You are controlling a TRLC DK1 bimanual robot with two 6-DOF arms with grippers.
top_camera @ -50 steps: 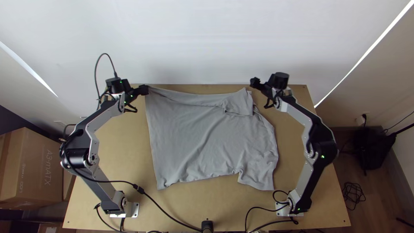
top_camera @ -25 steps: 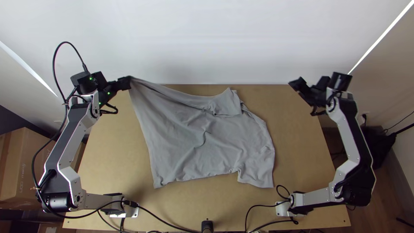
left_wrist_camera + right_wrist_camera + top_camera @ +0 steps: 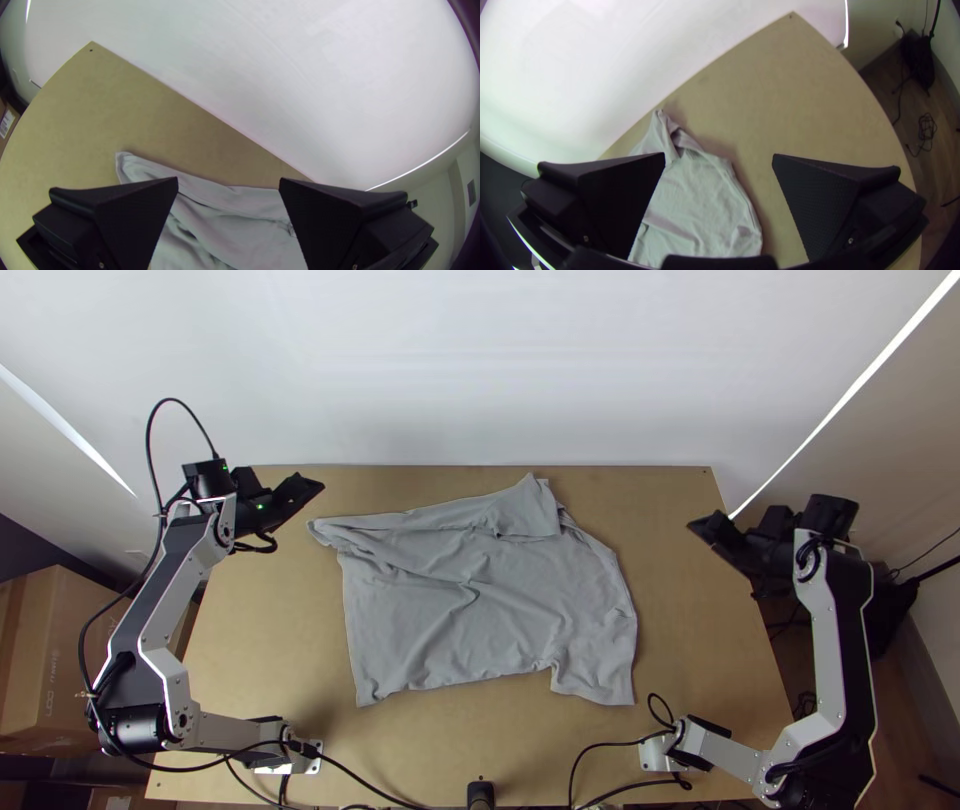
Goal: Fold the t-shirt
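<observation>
on the table (image 3: 270, 610), 1 grey t-shirt (image 3: 490, 610) lies rumpled.

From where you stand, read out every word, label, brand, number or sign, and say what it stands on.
Cardboard box, side: faint lettering, too small and blurred to quote.
White label on a cardboard box: fine print, too small to read.
Grey t-shirt: no lettering that I can make out.

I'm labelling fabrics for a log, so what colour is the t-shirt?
Plain grey t-shirt, best seen in the top view.
</observation>
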